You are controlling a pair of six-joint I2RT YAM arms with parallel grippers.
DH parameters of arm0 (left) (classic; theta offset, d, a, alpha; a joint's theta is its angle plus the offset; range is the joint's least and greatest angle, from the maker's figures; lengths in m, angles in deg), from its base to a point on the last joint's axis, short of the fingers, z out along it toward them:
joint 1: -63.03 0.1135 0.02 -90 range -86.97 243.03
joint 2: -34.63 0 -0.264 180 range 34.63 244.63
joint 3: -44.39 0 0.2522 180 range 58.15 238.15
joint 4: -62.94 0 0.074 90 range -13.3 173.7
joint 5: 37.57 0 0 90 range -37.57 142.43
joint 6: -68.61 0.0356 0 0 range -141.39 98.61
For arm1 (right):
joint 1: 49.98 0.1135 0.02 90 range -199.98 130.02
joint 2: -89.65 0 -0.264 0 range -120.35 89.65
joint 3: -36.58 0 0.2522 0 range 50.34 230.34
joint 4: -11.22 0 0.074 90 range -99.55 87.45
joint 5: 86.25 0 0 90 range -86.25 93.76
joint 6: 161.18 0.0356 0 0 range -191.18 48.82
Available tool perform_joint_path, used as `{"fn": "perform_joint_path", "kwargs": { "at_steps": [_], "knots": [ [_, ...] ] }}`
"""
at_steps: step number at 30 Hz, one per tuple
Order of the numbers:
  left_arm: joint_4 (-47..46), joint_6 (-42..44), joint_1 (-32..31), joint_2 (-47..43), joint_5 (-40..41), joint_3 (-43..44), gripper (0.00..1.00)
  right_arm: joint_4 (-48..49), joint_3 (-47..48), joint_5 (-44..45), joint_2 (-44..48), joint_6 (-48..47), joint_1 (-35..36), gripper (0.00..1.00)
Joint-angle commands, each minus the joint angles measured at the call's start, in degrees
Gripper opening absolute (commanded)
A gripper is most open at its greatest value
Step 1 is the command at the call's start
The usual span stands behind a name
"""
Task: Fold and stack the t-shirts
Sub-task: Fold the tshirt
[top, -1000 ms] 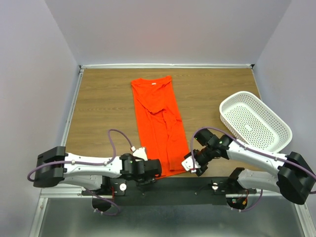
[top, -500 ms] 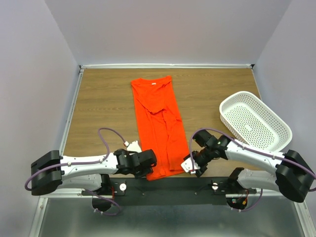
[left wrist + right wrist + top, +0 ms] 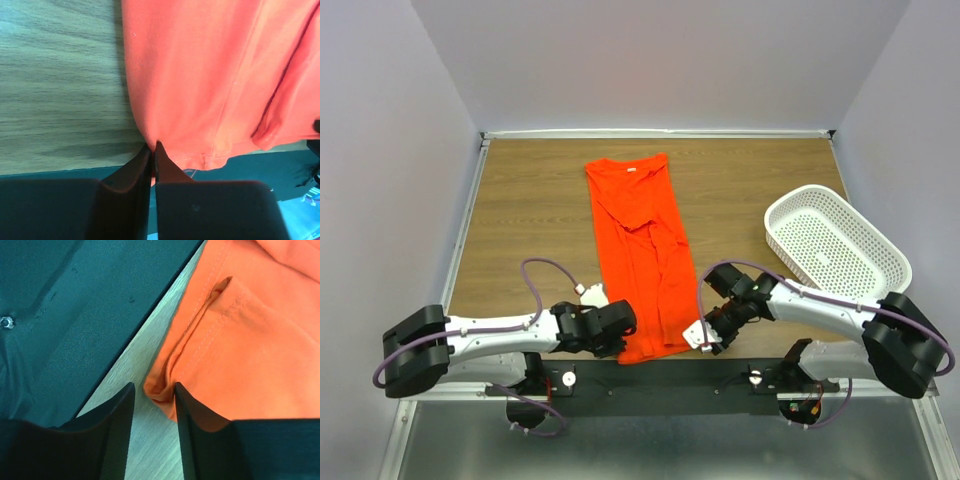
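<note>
1. The orange t-shirt [image 3: 642,250] lies flat on the desk [image 3: 535,220] as a long narrow strip with its sides folded in. The collar is at the far end and the hem is at the near edge.
2. The left end effector [image 3: 152,146] has its fingers pressed together, pinching the hem's left corner at the very tips.
3. The right end effector [image 3: 154,387] has its fingers spread. They straddle the hem's bunched right corner, with cloth between them but not clamped.
4. Judgement: both corners are to be taken so the hem can travel level toward the collar, halving the strip without skew.
5. Risk: the left bite looks shallow, so the layers may slip.
6. The white basket [image 3: 772,222] sits well apart on the right.
</note>
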Motion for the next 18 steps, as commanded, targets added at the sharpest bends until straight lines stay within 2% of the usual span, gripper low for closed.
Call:
{"fn": "perform_joint_path", "kwargs": {
  "at_steps": [1, 6, 9, 12, 18],
  "knots": [
    [-1.5, 1.4, 0.7, -2.8, -0.6, -1.6, 0.09, 1.5, -0.2, 1.3, -1.0, -0.4, 0.5, 0.40],
    [-3.0, 2.7, 1.4, -4.4, -1.5, -2.1, 0.06, 2.3, -0.1, 1.3, -0.9, 0.5, 0.5, 0.24],
    [-4.2, 3.5, 1.9, -5.2, -2.5, -2.3, 0.01, 2.7, 0.5, 1.4, -0.5, 1.9, 0.5, 0.09],
    [-4.8, 4.1, 2.6, -6.1, -3.5, -2.1, 0.00, 2.6, 2.1, 0.3, 0.4, 4.8, 0.5, 0.01],
    [-2.7, 4.9, 6.4, -11.3, -3.3, -0.6, 0.00, 3.3, 6.3, -0.3, 4.6, 12.6, -0.5, 0.00]
  ]
}}
